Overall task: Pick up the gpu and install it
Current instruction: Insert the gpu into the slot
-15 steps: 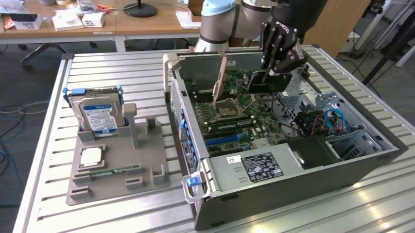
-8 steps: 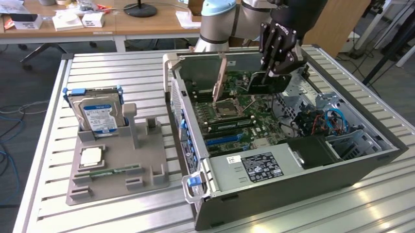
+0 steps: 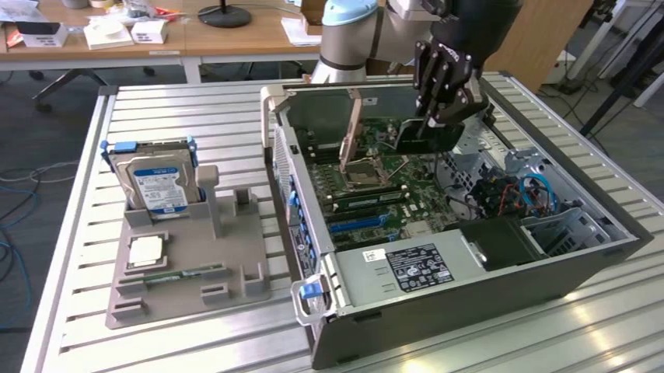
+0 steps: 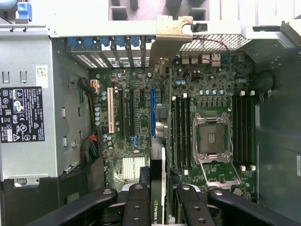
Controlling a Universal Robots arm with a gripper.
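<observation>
pinched in the black pincer (image 3: 441,116), the thin black gpu card (image 3: 425,138) could, if tilted, miss the blue slot (image 3: 360,223) at seven o'clock and gouge the green motherboard (image 3: 330,180).

End effector (image 4: 160,202) grips gpu (image 4: 157,176) edge-on above mobo (image 4: 136,117) slots.

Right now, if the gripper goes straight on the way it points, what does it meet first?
The gripper itself meets nothing first: the gpu in its jaws leads, probably reaching the motherboard near the blue slot; depth is unclear.
</observation>
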